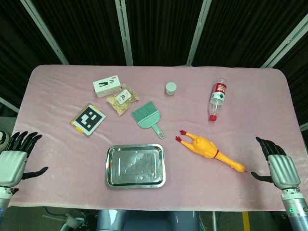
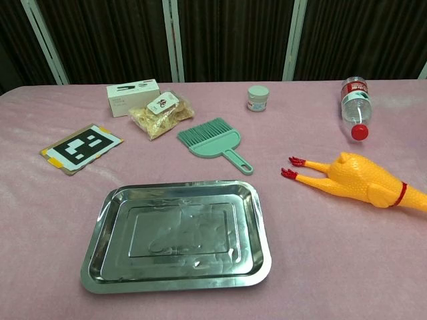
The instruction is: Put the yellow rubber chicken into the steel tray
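Note:
The yellow rubber chicken lies on the pink cloth, red feet pointing left, head toward the right front. The steel tray sits empty at the table's front centre, left of the chicken. My right hand hovers at the front right, just right of the chicken's head, fingers spread and holding nothing. At the front left edge my left hand is open too, far from the tray. Neither hand shows in the chest view.
A green dustpan brush lies just behind the tray. Further back are a snack bag, a white box, a marker card, a small jar and a lying plastic bottle.

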`<state>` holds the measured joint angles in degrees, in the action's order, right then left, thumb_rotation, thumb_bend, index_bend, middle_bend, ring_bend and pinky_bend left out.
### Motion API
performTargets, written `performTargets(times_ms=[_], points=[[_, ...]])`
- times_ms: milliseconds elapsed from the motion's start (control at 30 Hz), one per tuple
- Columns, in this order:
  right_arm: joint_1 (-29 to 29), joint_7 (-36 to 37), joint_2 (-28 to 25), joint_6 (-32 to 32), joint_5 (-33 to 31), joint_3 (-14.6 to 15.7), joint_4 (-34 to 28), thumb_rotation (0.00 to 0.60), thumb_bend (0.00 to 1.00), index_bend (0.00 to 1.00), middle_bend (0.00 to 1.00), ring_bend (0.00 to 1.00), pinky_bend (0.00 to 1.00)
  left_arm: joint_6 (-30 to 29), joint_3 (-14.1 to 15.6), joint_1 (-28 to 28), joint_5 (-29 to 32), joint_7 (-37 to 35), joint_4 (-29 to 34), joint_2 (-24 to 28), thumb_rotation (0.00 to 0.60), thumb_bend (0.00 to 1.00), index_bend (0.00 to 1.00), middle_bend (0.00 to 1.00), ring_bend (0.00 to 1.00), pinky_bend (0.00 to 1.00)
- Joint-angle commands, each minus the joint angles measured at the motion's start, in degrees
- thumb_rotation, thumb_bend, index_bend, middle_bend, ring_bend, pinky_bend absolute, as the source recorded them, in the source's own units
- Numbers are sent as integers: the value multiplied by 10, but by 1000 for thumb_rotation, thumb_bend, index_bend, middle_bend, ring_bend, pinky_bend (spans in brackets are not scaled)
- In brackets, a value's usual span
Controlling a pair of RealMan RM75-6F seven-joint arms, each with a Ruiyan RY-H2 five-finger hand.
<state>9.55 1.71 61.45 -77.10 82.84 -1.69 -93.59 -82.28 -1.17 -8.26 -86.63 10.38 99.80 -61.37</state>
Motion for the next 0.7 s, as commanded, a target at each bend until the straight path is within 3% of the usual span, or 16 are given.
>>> performTargets(times_ms=[33,700], points=[[2,-1,1,3,-2,-2,0,600,100,5,155,128,188,4,-2,-2,3,3,1,-1,600,13,123,102,39,42],[1,-11,-1,3,-4,-8,-8,600,129,5,156,128,200,8,-6,-7,5,9,6,1,600,13,123,101,39,42]])
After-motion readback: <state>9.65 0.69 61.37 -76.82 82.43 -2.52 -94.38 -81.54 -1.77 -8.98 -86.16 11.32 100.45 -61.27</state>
